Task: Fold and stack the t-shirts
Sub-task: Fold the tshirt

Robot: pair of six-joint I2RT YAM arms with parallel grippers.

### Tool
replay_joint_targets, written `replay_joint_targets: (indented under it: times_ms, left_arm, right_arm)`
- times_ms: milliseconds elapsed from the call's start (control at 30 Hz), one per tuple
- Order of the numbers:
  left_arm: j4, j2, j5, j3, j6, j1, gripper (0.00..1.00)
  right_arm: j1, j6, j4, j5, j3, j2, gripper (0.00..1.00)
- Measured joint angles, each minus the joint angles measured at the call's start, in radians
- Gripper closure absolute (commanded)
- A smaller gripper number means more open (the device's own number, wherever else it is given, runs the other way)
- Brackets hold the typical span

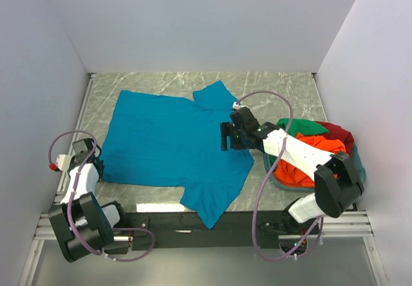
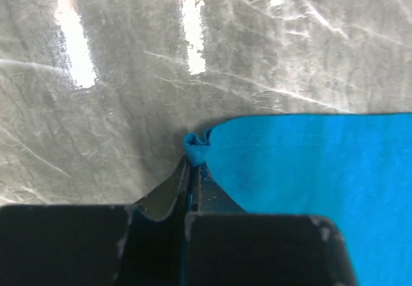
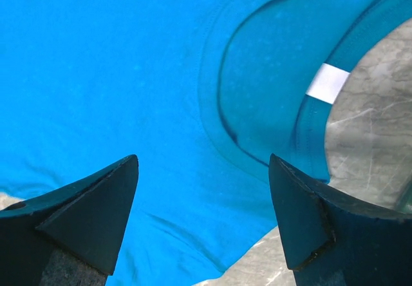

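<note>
**Teal-blue cloth lies flat, one hem corner pinched**

Teal-blue t-shirt (image 1: 170, 147) covers the middle of the counter (image 1: 270, 86), a glossy grey slab veined like marble. We see the shirt spread nearly flat, its soft cloth smooth with a few shallow creases. One sleeve points to the far edge and the other reaches the near edge.

At the right edge, toward the near right corner, sits a teal-grey plastic basket (image 1: 269, 170). We count three crumpled shirts heaped in it: an orange-red shirt (image 1: 322, 145) in the middle, a green shirt (image 1: 302, 126) on the far side and a dark red shirt (image 1: 338, 134) against the right rim.

Our left gripper (image 2: 193, 170) is at the shirt's left side, its fingers pressed together on a small bunched corner of the stitched hem. Our right gripper (image 3: 203, 160) hovers over the shirt's right side with its fingers spread wide, gripping nothing. Below it we see the ribbed neckline (image 3: 215, 93) and a white label (image 3: 327, 83).
</note>
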Motion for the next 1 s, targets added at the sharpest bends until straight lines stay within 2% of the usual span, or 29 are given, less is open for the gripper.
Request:
replay_joint_targets:
  times_ms: [133, 300, 700, 833, 867, 1000]
  left_arm:
    - [0.000, -0.018, 0.000, 0.000, -0.005, 0.000, 0.99]
    - [0.000, -0.026, 0.000, -0.002, -0.015, 0.000, 0.99]
    - [0.001, -0.061, 0.009, -0.015, -0.015, 0.000, 0.99]
    - [0.001, -0.061, 0.016, -0.015, -0.015, 0.000, 0.99]
    - [0.000, -0.061, 0.019, -0.015, -0.015, 0.000, 0.99]
    - [0.000, -0.061, 0.024, -0.015, -0.015, 0.000, 0.99]
  right_arm:
    - [0.044, -0.015, -0.008, 0.003, 0.000, -0.027, 0.12]
    - [0.170, -0.037, -0.011, -0.010, -0.003, -0.068, 0.14]
    - [0.697, -0.029, -0.028, 0.016, -0.051, -0.027, 0.17]
    - [0.807, -0.009, -0.052, 0.031, -0.051, 0.043, 0.23]
    - [0.823, -0.004, -0.058, 0.036, -0.051, 0.060, 0.27]
    - [0.867, 0.017, -0.078, 0.051, -0.050, 0.116, 0.31]
